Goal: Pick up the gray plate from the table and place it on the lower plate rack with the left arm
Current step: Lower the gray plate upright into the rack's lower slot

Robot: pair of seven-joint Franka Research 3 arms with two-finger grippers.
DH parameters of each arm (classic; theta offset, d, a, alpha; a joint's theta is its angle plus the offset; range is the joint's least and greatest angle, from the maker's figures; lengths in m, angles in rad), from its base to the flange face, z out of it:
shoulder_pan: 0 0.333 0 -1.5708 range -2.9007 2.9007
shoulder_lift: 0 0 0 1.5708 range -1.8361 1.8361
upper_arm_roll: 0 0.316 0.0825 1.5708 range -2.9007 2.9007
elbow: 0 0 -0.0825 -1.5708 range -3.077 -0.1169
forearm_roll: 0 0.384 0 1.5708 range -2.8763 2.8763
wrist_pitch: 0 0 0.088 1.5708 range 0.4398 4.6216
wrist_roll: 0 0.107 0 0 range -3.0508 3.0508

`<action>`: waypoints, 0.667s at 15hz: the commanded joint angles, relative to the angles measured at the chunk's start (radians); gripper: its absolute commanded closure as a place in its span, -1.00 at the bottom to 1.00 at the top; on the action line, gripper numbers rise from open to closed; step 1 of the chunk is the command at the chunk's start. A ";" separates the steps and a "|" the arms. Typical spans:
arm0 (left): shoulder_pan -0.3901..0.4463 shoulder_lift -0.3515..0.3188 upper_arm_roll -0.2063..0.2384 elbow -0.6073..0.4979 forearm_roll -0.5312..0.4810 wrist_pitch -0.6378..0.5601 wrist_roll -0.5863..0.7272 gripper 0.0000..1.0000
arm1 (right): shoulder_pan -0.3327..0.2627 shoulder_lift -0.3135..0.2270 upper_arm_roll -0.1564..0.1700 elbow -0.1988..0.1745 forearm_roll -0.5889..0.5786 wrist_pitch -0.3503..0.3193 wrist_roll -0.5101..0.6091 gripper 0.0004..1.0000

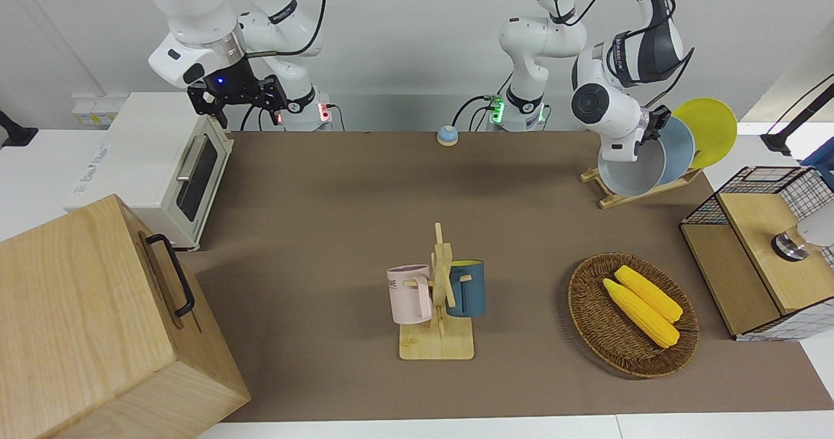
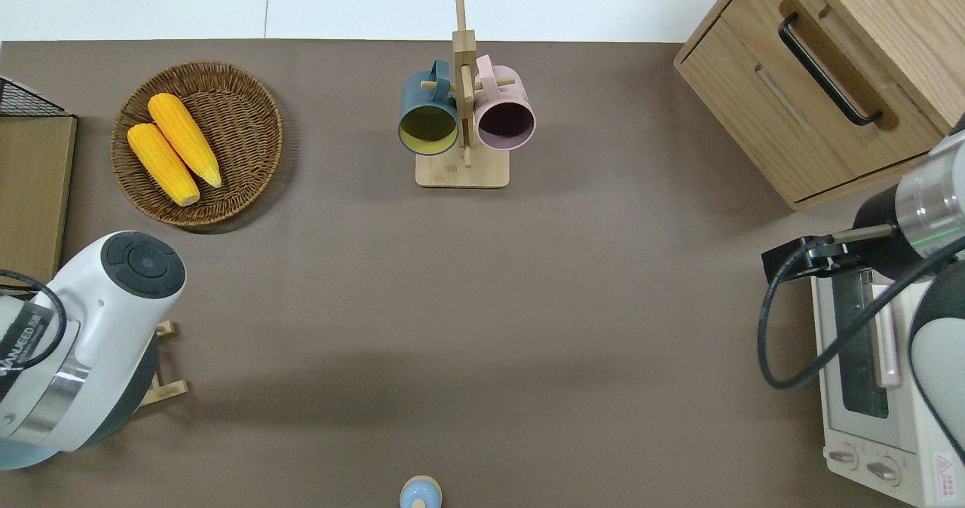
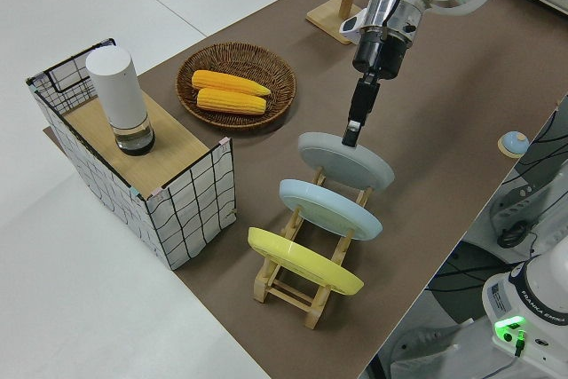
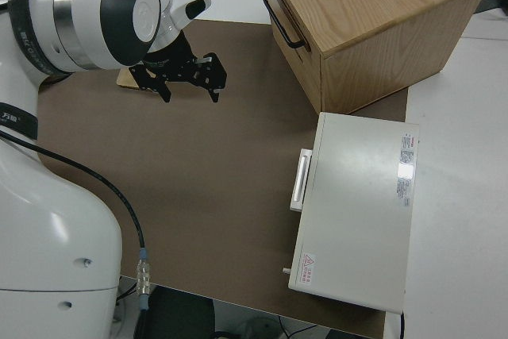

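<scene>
The gray plate stands tilted in the lower plate rack, in the slot toward the middle of the table, beside the light blue plate and the yellow plate. My left gripper points down onto the gray plate's upper rim, its fingers narrow and shut on it. In the front view the gray plate leans on the rack under the left gripper. In the overhead view the left arm hides the plates. My right gripper is open, empty and parked.
A mug stand with two cups stands mid-table. A wicker basket with two corn cobs and a wire-sided shelf lie near the rack. A toaster oven and a wooden cabinet sit at the right arm's end.
</scene>
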 commanded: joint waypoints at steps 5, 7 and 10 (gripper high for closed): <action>-0.014 0.000 -0.021 -0.040 0.029 0.000 -0.099 1.00 | -0.023 -0.002 0.021 0.007 -0.005 -0.011 0.012 -0.97; -0.014 0.000 -0.023 -0.045 0.027 0.000 -0.107 1.00 | -0.023 -0.002 0.021 0.007 -0.005 -0.011 0.012 -0.97; -0.013 0.003 -0.023 -0.053 0.026 0.003 -0.118 1.00 | -0.023 -0.002 0.021 0.007 -0.005 -0.011 0.012 -0.97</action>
